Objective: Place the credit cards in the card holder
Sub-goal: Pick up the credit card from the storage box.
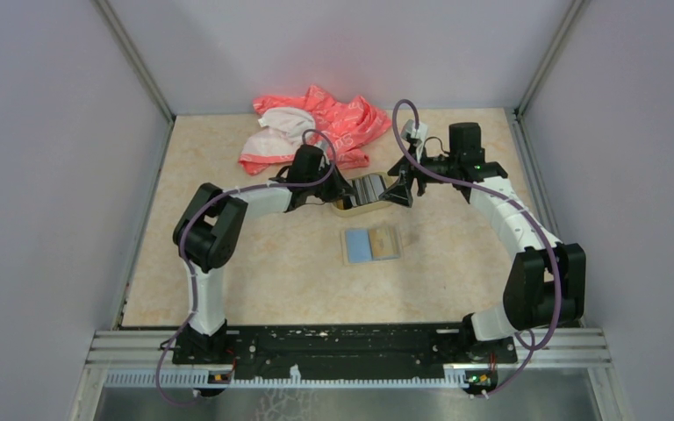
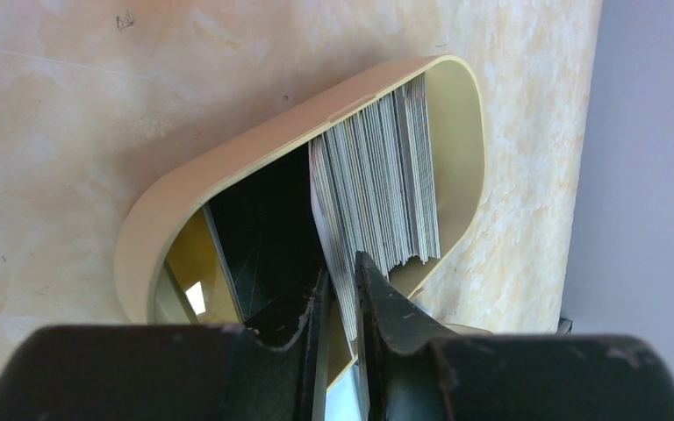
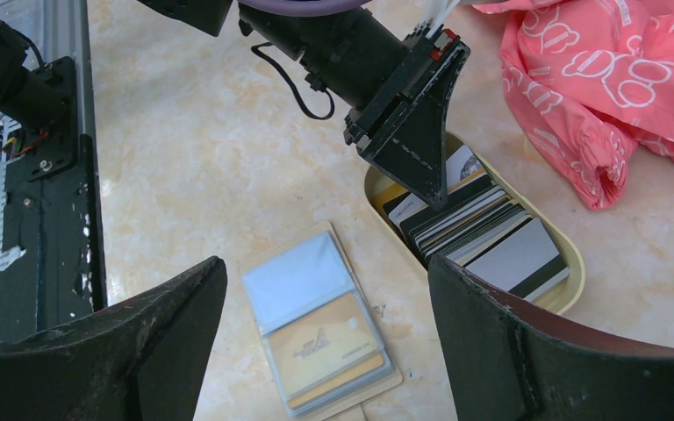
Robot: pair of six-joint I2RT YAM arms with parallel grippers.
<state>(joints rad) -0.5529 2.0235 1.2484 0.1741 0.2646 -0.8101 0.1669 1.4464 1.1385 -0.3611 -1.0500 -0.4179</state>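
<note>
The credit cards (image 2: 377, 175) stand edge-on, packed in a tan oval tray (image 2: 228, 167) at mid-table. My left gripper (image 2: 342, 267) points down into the stack, its jaws a narrow gap apart. A grey card edge lies between them against the right finger, with a slit of space on the left. In the right wrist view the same cards (image 3: 474, 228) fan out in the tray (image 3: 572, 281) under the left gripper (image 3: 430, 193). The card holder (image 3: 325, 324) lies open and flat, showing a blue panel and a tan one. My right gripper (image 3: 325, 263) hovers just right of the tray, open wide and empty.
A pink patterned cloth (image 1: 316, 127) is bunched at the back of the table, just behind the tray. The card holder (image 1: 370, 245) sits in front of both grippers. Grey walls close in both sides, and the black base rail (image 1: 342, 342) runs along the near edge.
</note>
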